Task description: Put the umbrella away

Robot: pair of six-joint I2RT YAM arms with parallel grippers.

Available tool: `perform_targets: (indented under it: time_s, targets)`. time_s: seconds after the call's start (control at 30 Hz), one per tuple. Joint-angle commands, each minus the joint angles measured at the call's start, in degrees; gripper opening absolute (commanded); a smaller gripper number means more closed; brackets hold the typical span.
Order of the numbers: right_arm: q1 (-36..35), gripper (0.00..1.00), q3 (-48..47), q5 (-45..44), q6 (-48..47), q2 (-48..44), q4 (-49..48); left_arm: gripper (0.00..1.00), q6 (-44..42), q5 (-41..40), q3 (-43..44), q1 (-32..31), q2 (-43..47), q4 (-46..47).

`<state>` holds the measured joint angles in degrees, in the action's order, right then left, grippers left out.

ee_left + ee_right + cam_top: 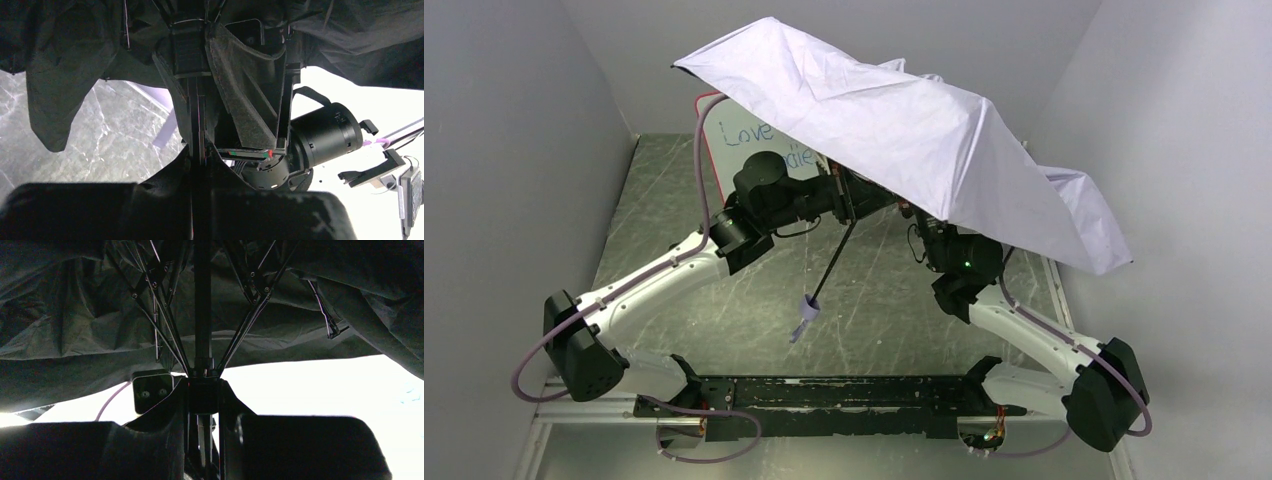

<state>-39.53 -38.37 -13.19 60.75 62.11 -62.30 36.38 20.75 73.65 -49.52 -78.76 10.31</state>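
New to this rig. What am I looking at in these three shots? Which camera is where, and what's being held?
Two robot arms are bolted side by side at the near edge of a table. The wide picture comes from a fixed camera above and behind them, so their bases sit at the bottom. The other two pictures come from cameras on each wrist, looking along that arm's own fingers.

Both arms reach up under an open umbrella, pale lavender outside, black inside. Its thin shaft slants down to a small handle hanging free above the table.

The right gripper is closed around the shaft just below the point where the ribs meet. The left gripper is also at the shaft; it looks clamped, but the view is too dark to be sure.

A red-framed whiteboard stands behind, mostly hidden.
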Motion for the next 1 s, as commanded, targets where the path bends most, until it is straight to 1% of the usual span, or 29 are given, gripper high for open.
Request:
perform_targets:
  time_s: [0.0, 0.07, 0.1, 0.17, 0.23, 0.3, 0.37, 0.5, 0.6, 0.77, 0.9, 0.97]
  targets:
    - [-1.1, 0.00, -4.6, -5.6, -3.8, -0.6, 10.6, 0.05, -4.7, 2.2, 3.2, -0.1, 0.8, 8.2]
    - [-1.0, 0.00, -6.6, -7.7, -5.2, -1.4, 13.6, 0.05, -6.6, 3.0, 3.0, -0.1, 1.2, 5.6]
    - [-1.0, 0.00, -7.4, -8.4, -6.0, -2.0, 14.6, 0.09, -7.3, 3.3, 2.7, -0.1, 1.5, 4.7]
    - [-0.9, 0.00, -8.0, -9.4, -6.3, -2.4, 14.3, 0.28, -8.1, 3.6, 2.1, -0.1, 2.1, 3.1]
    - [-0.5, 0.00, -8.1, -10.0, -5.6, -2.4, 13.0, 0.40, -8.6, 4.5, 1.7, -0.1, 2.3, 2.7]
    - [-0.2, 0.00, -8.5, -10.5, -4.6, -2.3, 12.4, 0.49, -8.6, 5.8, 1.2, -0.1, 2.3, 2.7]
    - [0.4, 0.00, -8.6, -10.5, -3.7, -2.0, 10.6, 0.53, -8.6, 7.2, 0.8, -0.1, 2.4, 2.5]
    - [1.1, 0.00, -9.8, -10.5, -4.3, -1.4, 8.4, 0.55, -8.9, 9.2, -1.2, -0.1, 2.5, 1.5]
    - [2.0, 0.00, -10.6, -10.1, -4.6, -0.9, 7.4, 0.54, -9.5, 10.2, -2.8, -0.1, 2.9, -0.3]
    - [3.7, 0.00, -11.9, -8.7, -4.7, -1.0, 8.0, 0.53, -11.9, 9.0, -4.7, -0.1, 5.3, -5.0]
    - [4.4, 0.00, -12.7, -8.2, -6.1, -1.6, 9.7, 0.48, -13.1, 8.1, -6.1, -0.1, 7.0, -6.9]
    - [4.5, 0.00, -12.9, -7.9, -6.5, -1.9, 10.7, 0.41, -13.5, 7.9, -6.4, -0.1, 7.4, -7.4]
